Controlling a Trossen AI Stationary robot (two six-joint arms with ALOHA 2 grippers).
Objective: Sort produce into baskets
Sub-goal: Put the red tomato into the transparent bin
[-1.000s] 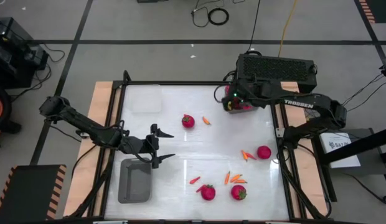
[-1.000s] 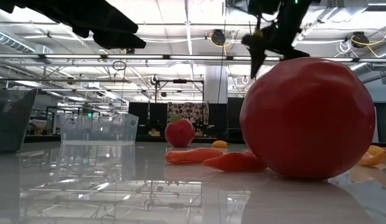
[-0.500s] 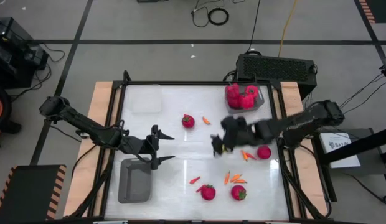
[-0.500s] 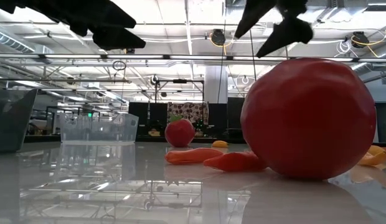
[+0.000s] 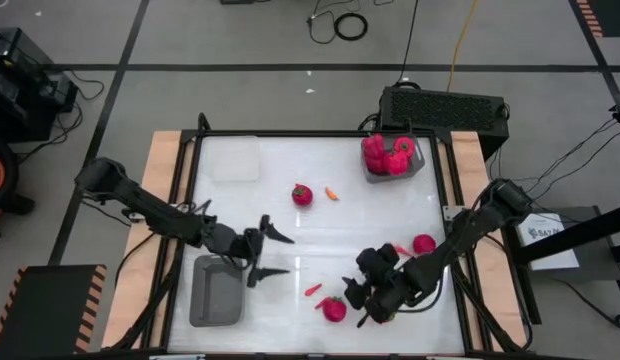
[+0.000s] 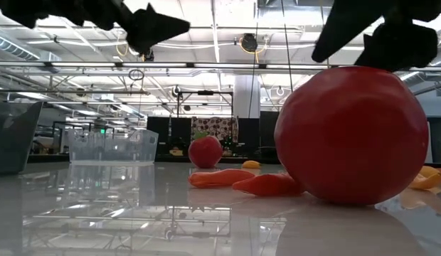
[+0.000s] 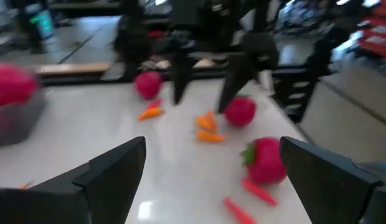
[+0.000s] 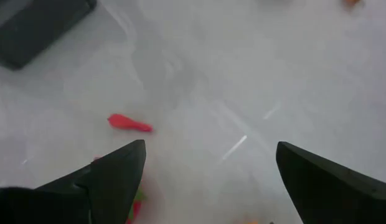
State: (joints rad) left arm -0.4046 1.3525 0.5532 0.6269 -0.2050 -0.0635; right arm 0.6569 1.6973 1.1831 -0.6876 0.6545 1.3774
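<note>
My right gripper is open and empty above the near part of the table, next to a round red green-topped fruit. Its wrist view shows a slim red chilli lying on the table ahead. My left gripper is open and empty, above the table beside the grey basket. A second grey basket at the far right holds red peppers. A clear basket stands at the far left. Other red fruits and an orange chilli lie loose.
In the left wrist view, orange chillies and red fruits lie between the two grippers. The low view is filled by a near red fruit with orange chillies beside it. The table's middle, between the baskets, holds a red fruit and an orange chilli.
My right gripper has left the far right basket, where the peppers now lie, and gone toward the table's near edge, down among the loose fruits and chillies. My left gripper has shifted a little toward the right and turned.
</note>
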